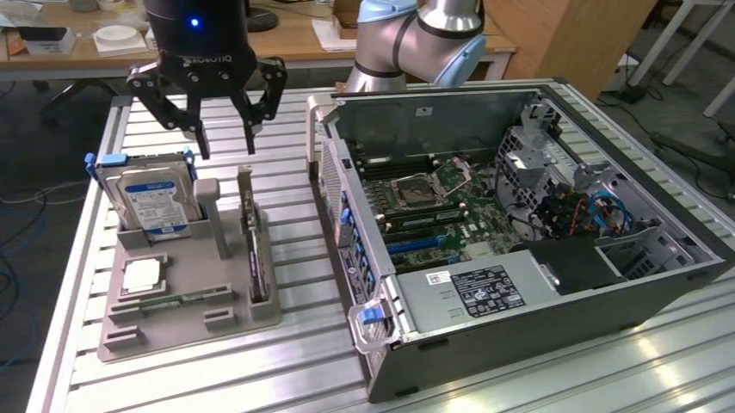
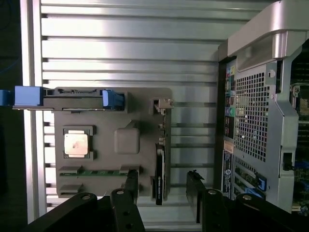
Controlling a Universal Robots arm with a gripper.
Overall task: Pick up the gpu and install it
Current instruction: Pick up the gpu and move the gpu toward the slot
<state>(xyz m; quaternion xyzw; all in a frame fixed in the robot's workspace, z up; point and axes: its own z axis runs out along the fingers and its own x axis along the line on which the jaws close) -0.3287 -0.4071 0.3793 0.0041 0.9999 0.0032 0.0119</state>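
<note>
The gpu (image 1: 251,249) is a thin black card standing on edge in a slot of the grey holder tray (image 1: 172,331), its silver bracket at the far end. My gripper (image 1: 226,148) hangs open above the tray's right side, over the card and apart from it. In the wrist view the open fingers (image 2: 131,182) straddle the card's line, with the gpu (image 2: 160,169) between and below them. The open computer case (image 1: 517,215) lies at the exterior view's right, its motherboard (image 1: 436,206) exposed.
The tray also holds an upright silver hard drive (image 1: 147,194) with blue handles, a processor chip (image 1: 140,275) and a green memory stick (image 1: 178,301). The case's perforated rear wall (image 2: 260,96) stands close beside the tray. All rest on a slatted aluminium table (image 1: 299,370).
</note>
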